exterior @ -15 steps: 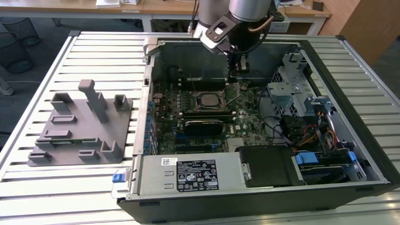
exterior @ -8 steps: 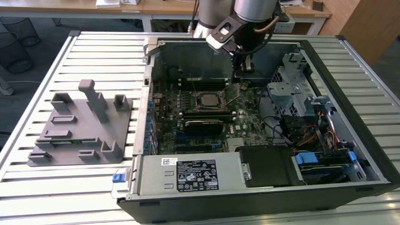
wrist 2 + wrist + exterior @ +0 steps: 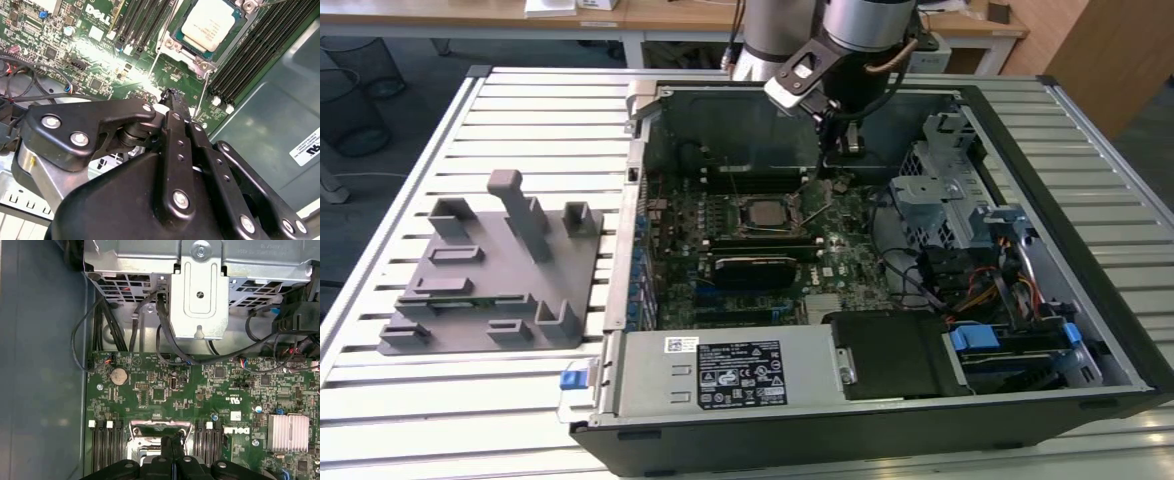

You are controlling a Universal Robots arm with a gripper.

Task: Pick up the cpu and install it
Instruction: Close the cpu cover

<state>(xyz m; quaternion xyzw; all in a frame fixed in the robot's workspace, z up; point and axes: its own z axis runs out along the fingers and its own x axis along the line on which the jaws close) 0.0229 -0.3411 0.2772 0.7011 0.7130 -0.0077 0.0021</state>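
Note:
The cpu (image 3: pixel 761 211) (image 3: pixel 212 22) is a small silvery square lying flat in the black socket on the green motherboard (image 3: pixel 847 260) inside the open computer case (image 3: pixel 640 150). My gripper (image 3: pixel 850 145) hangs above the board, behind the socket and towards the exterior view's right of it, apart from the cpu. In both wrist views the black fingertips (image 3: pixel 172 97) (image 3: pixel 172 442) are pressed together with nothing between them. A thin metal socket lever (image 3: pixel 201 97) stands up beside the socket. The socket's metal frame (image 3: pixel 160 427) lies just past the fingertips.
A grey plastic fixture (image 3: pixel 494 265) with upright blocks stands on the slatted table at the exterior view's left. Inside the case are a drive cage with cables (image 3: pixel 961 250), a power supply (image 3: pixel 734 370), memory slots (image 3: pixel 250 45) and a finned heatsink (image 3: pixel 288 432).

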